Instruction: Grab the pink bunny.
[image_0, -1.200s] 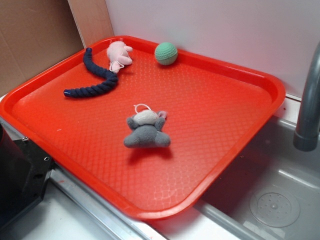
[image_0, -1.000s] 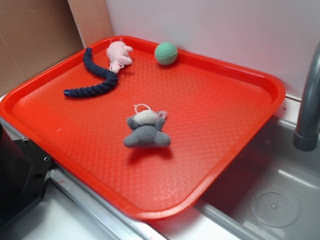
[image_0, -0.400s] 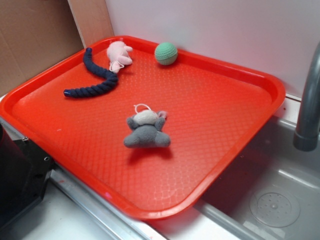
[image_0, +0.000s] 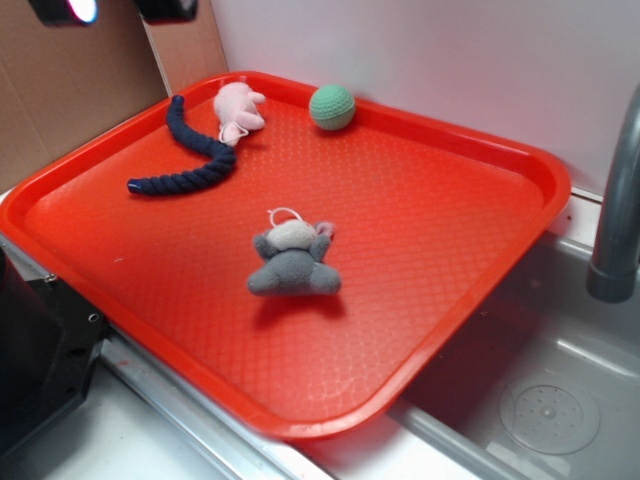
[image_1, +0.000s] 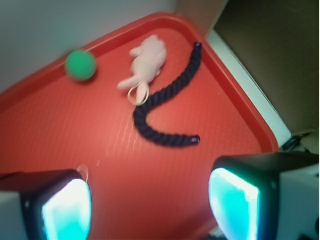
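Red tray (image_0: 470, 160) bears all items. My pincer (image_1: 150, 197) hangs open and empty above its near-left part. Dark blue rope (image_0: 195, 150) lies along the tray's left rim. Pink bunny (image_0: 238, 108) touches the rope, in the tray's far-left corner.

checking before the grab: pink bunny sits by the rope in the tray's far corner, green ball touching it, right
Not quite. The ball lies apart from the bunny, bare tray between them, as the exterior view shows. The bunny does sit by the rope in the far corner.
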